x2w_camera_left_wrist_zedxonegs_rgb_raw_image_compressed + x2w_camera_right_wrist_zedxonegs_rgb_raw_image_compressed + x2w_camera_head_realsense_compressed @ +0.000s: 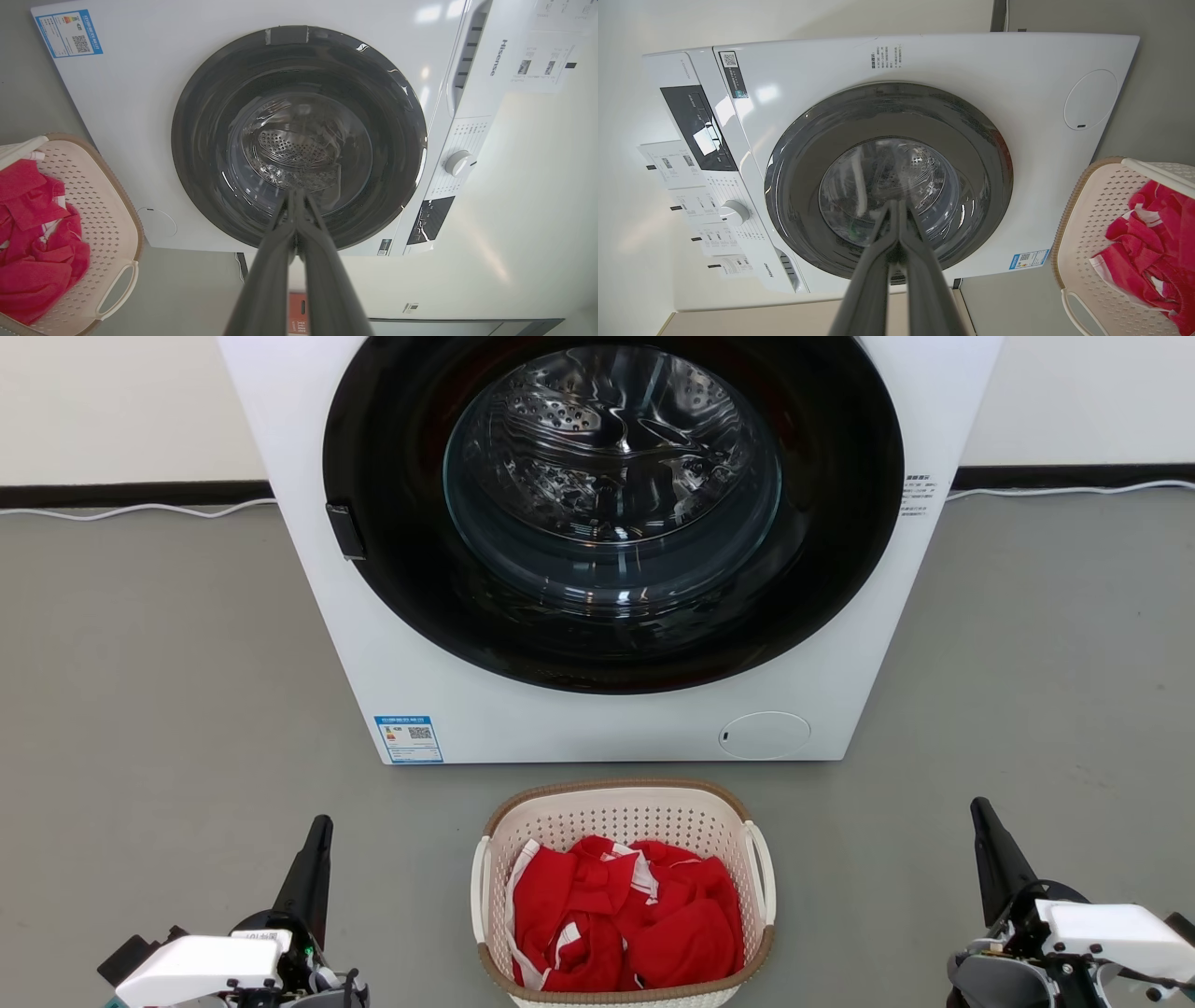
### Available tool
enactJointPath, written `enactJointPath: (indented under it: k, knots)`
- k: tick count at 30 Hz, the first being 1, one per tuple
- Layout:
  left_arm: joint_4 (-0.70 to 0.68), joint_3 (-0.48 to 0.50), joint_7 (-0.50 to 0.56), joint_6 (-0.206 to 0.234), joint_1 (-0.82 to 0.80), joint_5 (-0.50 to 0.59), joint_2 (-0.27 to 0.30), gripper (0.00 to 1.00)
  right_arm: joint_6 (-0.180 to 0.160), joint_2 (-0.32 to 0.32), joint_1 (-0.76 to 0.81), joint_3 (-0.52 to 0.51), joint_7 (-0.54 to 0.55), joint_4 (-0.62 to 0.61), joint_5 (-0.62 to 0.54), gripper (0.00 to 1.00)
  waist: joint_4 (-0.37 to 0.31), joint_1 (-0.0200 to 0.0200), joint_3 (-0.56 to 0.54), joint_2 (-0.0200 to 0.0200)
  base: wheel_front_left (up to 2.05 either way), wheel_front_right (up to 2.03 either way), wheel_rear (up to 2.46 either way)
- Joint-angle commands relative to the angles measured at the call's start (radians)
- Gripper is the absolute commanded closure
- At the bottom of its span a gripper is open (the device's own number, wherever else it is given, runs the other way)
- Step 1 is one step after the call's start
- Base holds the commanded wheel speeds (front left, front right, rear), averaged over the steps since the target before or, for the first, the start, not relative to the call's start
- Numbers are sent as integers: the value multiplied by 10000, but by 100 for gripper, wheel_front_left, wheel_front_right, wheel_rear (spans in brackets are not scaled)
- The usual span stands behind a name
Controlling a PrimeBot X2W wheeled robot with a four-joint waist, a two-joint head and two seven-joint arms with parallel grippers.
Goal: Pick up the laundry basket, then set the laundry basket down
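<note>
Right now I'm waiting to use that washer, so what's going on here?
Nothing is being handled yet. The laundry basket sits on the floor in front of the washer, with red clothes in it. The robot's left gripper and right gripper hang on either side of the basket, both shut, holding nothing and not touching it. The pick-up has not begun.

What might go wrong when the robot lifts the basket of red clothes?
The left gripper and right gripper are shut, off to the sides of the laundry basket, so they may miss its thin handles. Lifting one side first might spill the red clothes. The washer stands close behind, so the basket might bump it.
</note>
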Motion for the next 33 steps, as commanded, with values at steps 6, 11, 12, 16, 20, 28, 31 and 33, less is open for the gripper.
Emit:
enactJointPath:
  k: [6, 11, 12, 16, 20, 28, 31, 33]
  knots:
    - [-291, 312, 61, -73, -559, -50, 139, 100, 73, -49, -407, 196, 104, -311, 65, 100, 0, 0, 0, -1, 0, 0, 0]
    - [-291, 312, 61, -73, -559, -50, 139, 100, 73, -49, -407, 196, 104, -311, 65, 100, 0, 0, 0, -1, 0, 0, 0]
    - [-291, 312, 61, -73, -559, -50, 139, 100, 73, -49, -407, 196, 104, -311, 65, 100, 0, 0, 0, -1, 0, 0, 0]
    - [-291, 312, 61, -73, -559, -50, 139, 100, 73, -49, -407, 196, 103, -311, 65, 100, 0, 0, 0, -1, 0, 0, 0]
    - [-291, 312, 61, -73, -559, -50, 139, 100, 73, -49, -407, 196, 103, -311, 65, 100, 0, 0, 0, -1, 0, 0, 0]
    - [-291, 312, 61, -73, -559, -50, 139, 100, 73, -49, -407, 196, 103, -311, 65, 100, 0, 0, 0, -1, 0, 0, 0]
    - [-291, 312, 61, -73, -559, -50, 139, 100, 73, -49, -407, 196, 103, -311, 65, 100, 0, 0, 0, -1, 0, 0, 0]
    - [-291, 312, 61, -73, -559, -50, 139, 100, 73, -49, -407, 196, 103, -311, 65, 100, 0, 0, 0, -1, 0, 0, 0]
